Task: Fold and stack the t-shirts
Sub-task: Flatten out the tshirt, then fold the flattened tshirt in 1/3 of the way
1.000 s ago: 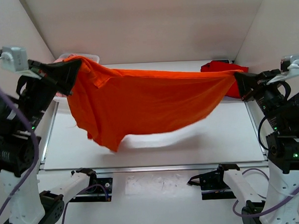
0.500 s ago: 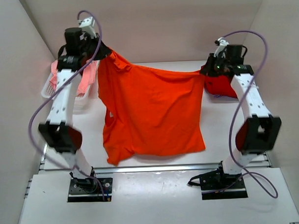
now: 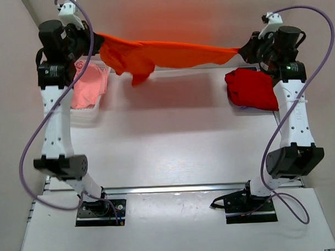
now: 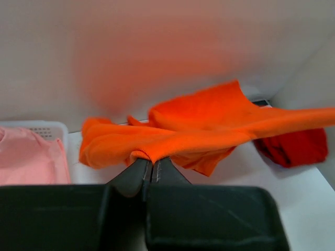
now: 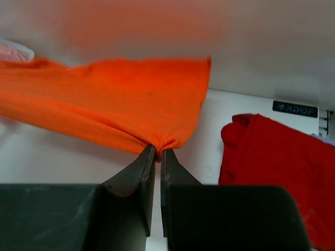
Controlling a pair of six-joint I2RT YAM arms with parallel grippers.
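Note:
The bright orange t-shirt hangs stretched in the air across the far side of the table, well above it. My left gripper is shut on its left end, the cloth bunched at the jaw tips. My right gripper is shut on its right end. The darker red t-shirt lies crumpled at the far right of the table, also seen from both wrists. The pale pink t-shirt lies in the basket at the far left.
A white mesh basket stands at the far left against the wall. Cardboard walls close in the back and both sides. A metal rail runs along the table's near edge, with both arm bases on its near side.
Both arms have swung down and toward the back wall, bringing the orange t-shirt from hanging down over the table to a taut, nearly level band high at the far side.

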